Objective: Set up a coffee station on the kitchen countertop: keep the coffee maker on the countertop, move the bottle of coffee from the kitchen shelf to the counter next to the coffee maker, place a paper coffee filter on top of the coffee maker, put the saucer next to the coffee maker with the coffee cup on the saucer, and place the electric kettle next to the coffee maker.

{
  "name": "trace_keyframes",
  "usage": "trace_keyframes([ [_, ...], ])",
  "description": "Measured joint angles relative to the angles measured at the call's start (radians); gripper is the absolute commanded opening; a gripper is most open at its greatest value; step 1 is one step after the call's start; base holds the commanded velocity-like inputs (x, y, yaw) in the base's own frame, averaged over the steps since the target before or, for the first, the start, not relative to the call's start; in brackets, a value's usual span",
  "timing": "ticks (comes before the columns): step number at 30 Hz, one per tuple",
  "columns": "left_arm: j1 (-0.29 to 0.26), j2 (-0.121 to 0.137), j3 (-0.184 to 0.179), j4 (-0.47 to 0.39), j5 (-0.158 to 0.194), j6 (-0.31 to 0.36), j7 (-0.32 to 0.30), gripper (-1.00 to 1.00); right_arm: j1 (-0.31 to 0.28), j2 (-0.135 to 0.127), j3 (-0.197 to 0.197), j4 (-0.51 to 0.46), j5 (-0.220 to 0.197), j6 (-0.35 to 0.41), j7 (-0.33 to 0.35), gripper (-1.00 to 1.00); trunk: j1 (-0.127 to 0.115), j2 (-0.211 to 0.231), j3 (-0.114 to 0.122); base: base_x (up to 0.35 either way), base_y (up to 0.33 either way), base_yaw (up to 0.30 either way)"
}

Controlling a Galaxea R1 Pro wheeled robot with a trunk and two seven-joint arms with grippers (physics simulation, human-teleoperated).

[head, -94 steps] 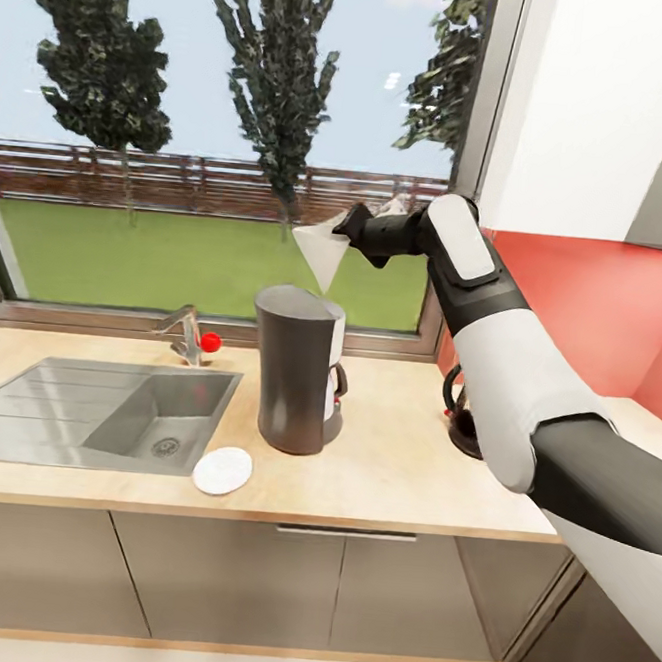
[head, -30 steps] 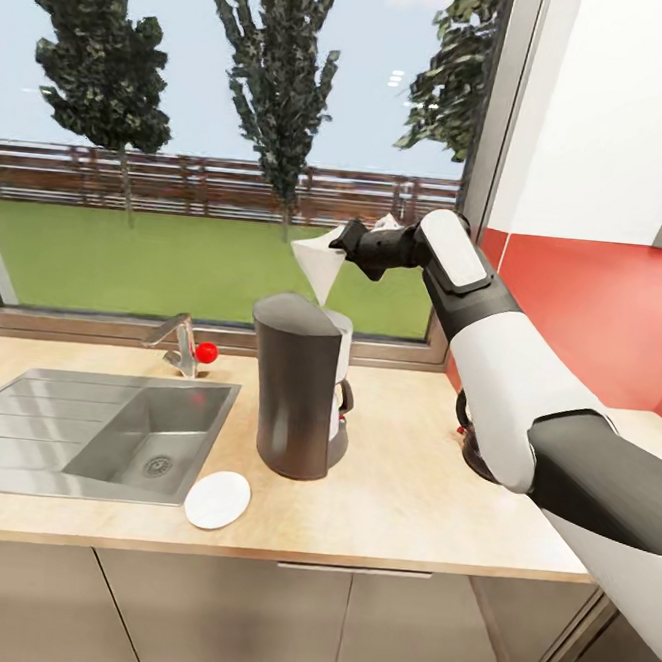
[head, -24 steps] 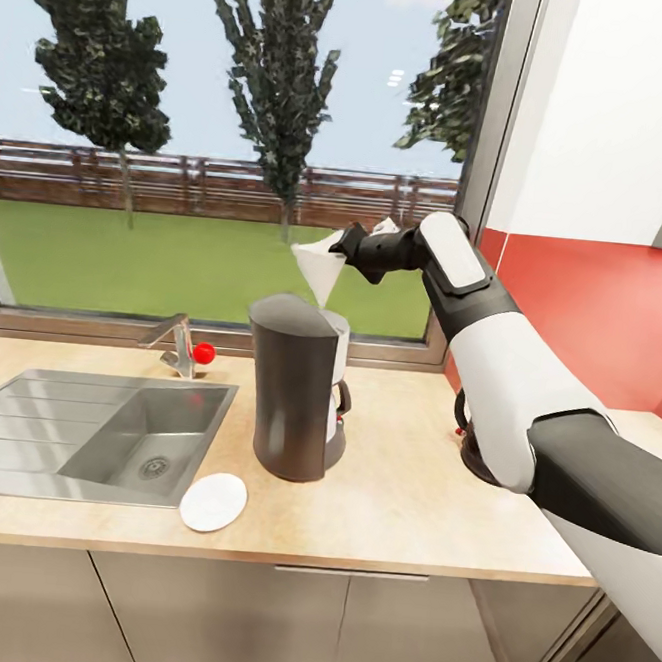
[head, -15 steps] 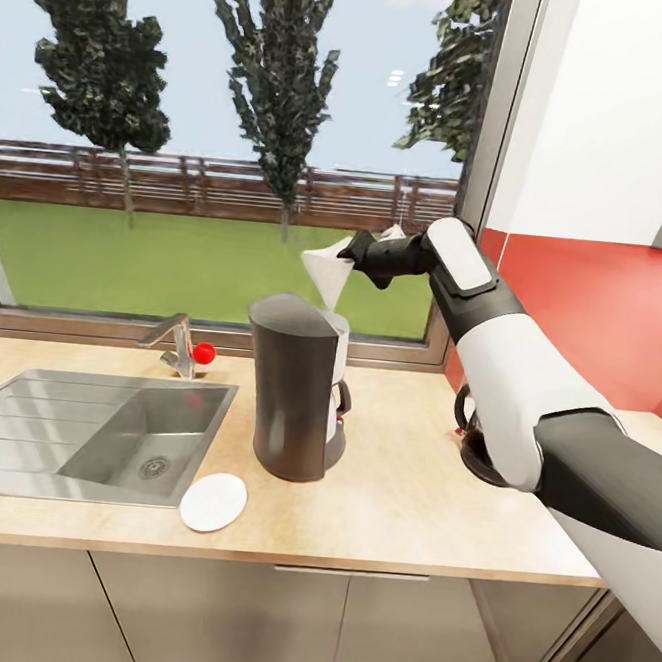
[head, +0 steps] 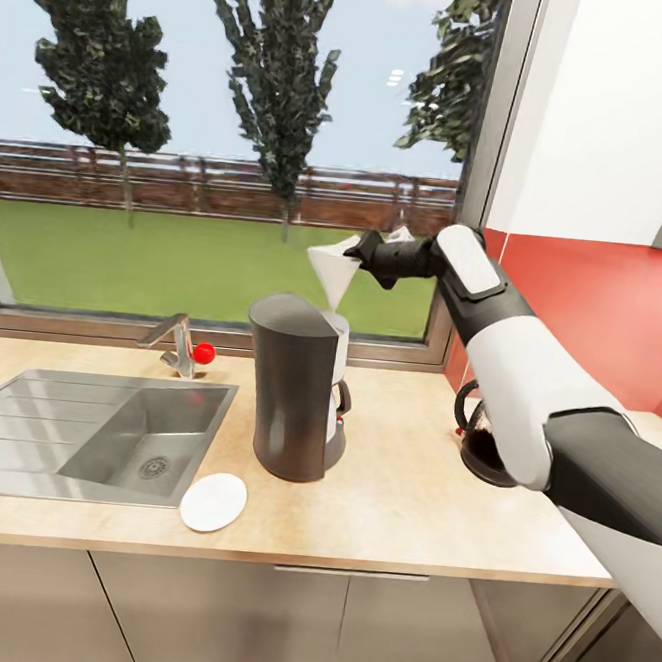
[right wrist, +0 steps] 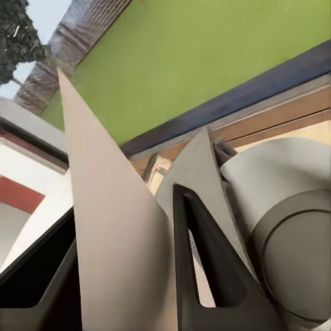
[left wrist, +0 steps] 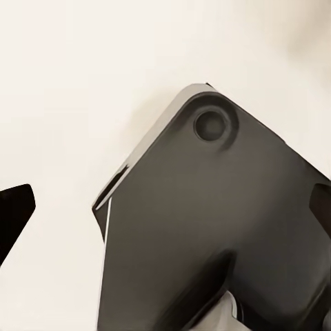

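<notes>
The dark grey coffee maker (head: 295, 398) stands upright on the wooden countertop (head: 396, 507), its round top (right wrist: 296, 255) also in the right wrist view. My right gripper (head: 363, 252) is shut on a white paper coffee filter (head: 334, 271), a cone held point down just above the maker's right top edge. The wrist view shows the filter (right wrist: 110, 227) pinched by a dark finger (right wrist: 207, 283). A white saucer (head: 214, 502) lies in front of the maker, to its left. The dark electric kettle (head: 480, 444) stands at the right, partly behind my right arm. My left gripper (left wrist: 169, 214) is open near a dark robot part.
A steel sink (head: 81, 430) with a faucet (head: 181, 343) and red knob fills the counter's left. A large window runs behind the counter. A red wall panel (head: 583, 313) and white wall close off the right side. Cabinet fronts sit below.
The view shifted a little between the earliest frame and the later ones. Over the last second my right gripper carried the filter slightly right and down, toward the maker's right top edge.
</notes>
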Motion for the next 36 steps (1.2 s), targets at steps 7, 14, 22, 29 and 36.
trace_keyframes([
  [7,0.000,0.000,0.000,0.000,0.000,0.000,0.000,1.00,0.001,-0.010,0.001,0.049,0.002,-0.020,0.063,-1.00,0.011,-0.021,-0.009,0.000,0.000,0.000],
  [14,0.000,0.000,0.000,0.000,0.000,0.000,-0.001,1.00,0.001,-0.034,0.003,0.071,0.004,-0.030,0.140,-1.00,0.031,-0.056,-0.025,0.000,0.000,0.000],
  [22,0.000,0.000,0.000,0.000,0.000,0.000,0.000,1.00,0.001,-0.056,0.005,0.078,0.006,-0.039,0.206,-1.00,0.042,-0.077,-0.035,0.000,0.000,0.000],
  [29,0.000,0.000,0.000,0.000,0.000,0.000,-0.001,1.00,0.001,-0.056,0.005,0.122,0.056,-0.071,0.274,-1.00,0.069,-0.126,-0.057,0.000,0.000,0.000],
  [36,0.000,0.000,0.000,0.000,0.000,0.000,-0.001,1.00,0.001,-0.051,0.005,0.131,0.071,-0.077,0.287,-1.00,0.096,-0.175,-0.079,0.000,0.000,0.000],
])
